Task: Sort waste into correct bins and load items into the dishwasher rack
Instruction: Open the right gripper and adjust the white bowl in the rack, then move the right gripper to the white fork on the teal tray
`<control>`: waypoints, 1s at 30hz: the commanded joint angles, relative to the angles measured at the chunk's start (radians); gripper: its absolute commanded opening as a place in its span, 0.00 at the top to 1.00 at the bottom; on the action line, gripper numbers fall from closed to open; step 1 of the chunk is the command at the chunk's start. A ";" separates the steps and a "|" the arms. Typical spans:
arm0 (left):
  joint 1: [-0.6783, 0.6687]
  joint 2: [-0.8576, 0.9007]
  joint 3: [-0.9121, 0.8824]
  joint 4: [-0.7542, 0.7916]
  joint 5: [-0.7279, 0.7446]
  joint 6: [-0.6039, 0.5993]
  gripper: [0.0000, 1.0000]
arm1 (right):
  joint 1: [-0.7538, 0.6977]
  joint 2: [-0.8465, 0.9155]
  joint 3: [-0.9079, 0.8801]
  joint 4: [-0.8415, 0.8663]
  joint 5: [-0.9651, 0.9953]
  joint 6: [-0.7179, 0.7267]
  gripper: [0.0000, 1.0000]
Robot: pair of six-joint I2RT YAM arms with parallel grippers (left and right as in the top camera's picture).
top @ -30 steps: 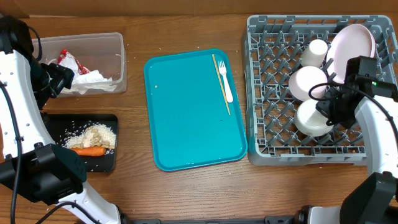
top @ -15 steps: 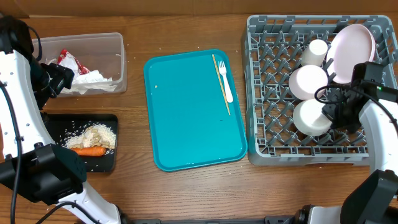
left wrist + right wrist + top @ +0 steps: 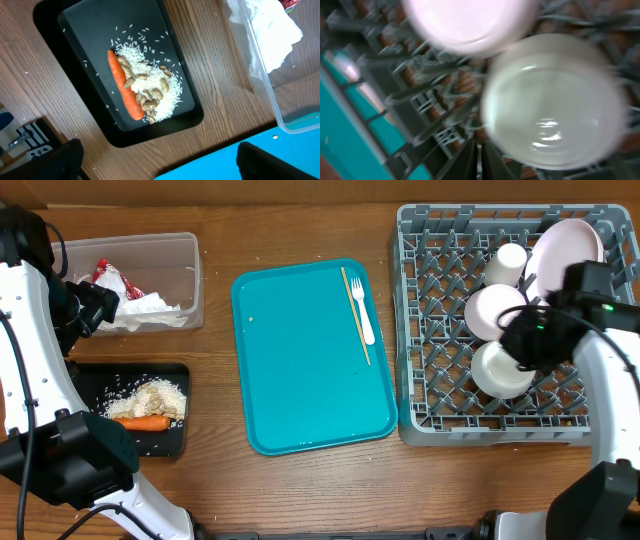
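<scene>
Fork lies on the teal tray by its far right edge, long axis along that edge, just left of the rack. Right gripper, over the bowls with jaws closed on nothing, is nearer. Left gripper is spread wide by the tub.

Right wrist view blurred, bowls smeared; plate partly behind right arm; tub cropped

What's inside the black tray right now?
In the black tray an orange carrot lies against a heap of white rice with brown peanuts on it, with stray grains scattered around. The floor under the heap is covered, so nothing beneath it can be told.
</scene>
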 commanded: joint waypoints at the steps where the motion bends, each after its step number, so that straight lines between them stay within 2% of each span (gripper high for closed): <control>1: -0.005 -0.028 -0.001 -0.002 0.001 0.001 0.00 | 0.123 -0.001 0.026 0.046 -0.101 -0.020 0.86; 5: -0.005 -0.028 -0.001 -0.002 0.001 0.001 0.00 | 0.260 -0.001 0.026 0.140 -0.100 -0.032 0.67; 6: -0.005 -0.028 -0.001 -0.002 0.001 0.001 0.00 | 0.301 -0.001 0.026 0.174 -0.100 -0.048 0.55; 8: -0.005 -0.028 -0.001 -0.002 0.001 0.001 0.00 | 0.363 -0.001 0.026 0.231 -0.099 -0.082 0.25; 10: -0.005 -0.028 -0.001 -0.002 0.001 0.001 0.00 | 0.420 -0.001 0.026 0.292 -0.084 -0.098 0.10; 12: -0.005 -0.028 -0.001 -0.002 0.001 0.001 0.00 | 0.470 0.000 0.026 0.353 -0.048 -0.098 0.03; 20: -0.005 -0.028 -0.001 -0.002 0.001 0.001 0.00 | 0.591 0.052 0.032 0.546 0.058 -0.151 0.00; 30: -0.005 -0.028 -0.001 -0.002 0.001 0.001 0.00 | 0.650 0.331 0.202 0.498 0.138 -0.284 0.05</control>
